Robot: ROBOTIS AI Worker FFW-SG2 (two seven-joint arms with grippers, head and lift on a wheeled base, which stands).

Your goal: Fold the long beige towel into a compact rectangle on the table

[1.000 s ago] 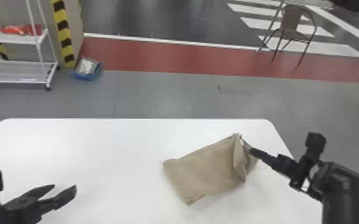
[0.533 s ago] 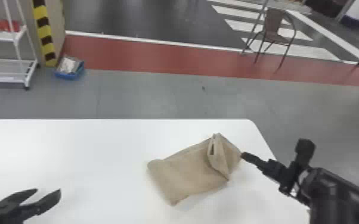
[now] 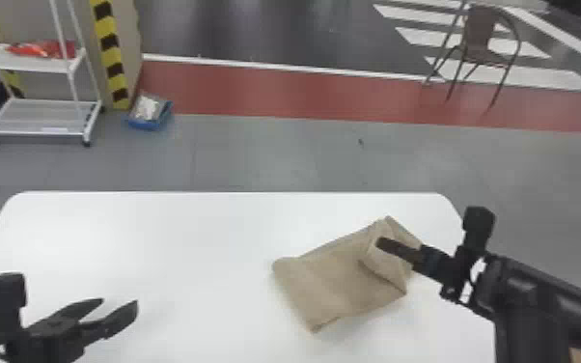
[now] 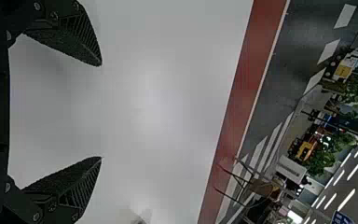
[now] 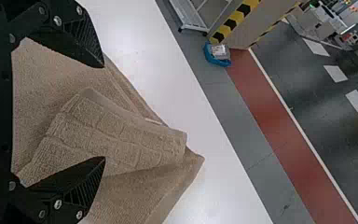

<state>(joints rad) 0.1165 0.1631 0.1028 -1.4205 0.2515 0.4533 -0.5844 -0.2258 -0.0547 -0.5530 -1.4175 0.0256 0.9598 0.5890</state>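
Standing apart are the jaws of the right gripper [image 3: 384, 244], over the beige towel [image 3: 338, 275], and left gripper [image 3: 119, 302]; a distant label [image 5: 218, 50] is unreadable.

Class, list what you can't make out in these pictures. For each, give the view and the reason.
- Layers inside the towel: head view, hidden by its top fold.
- Towel parts behind the right gripper: right wrist view, covered by it.
- The table's near edge: head view, cut off by the bottom edge.
- What the red item is: head view, blurred.
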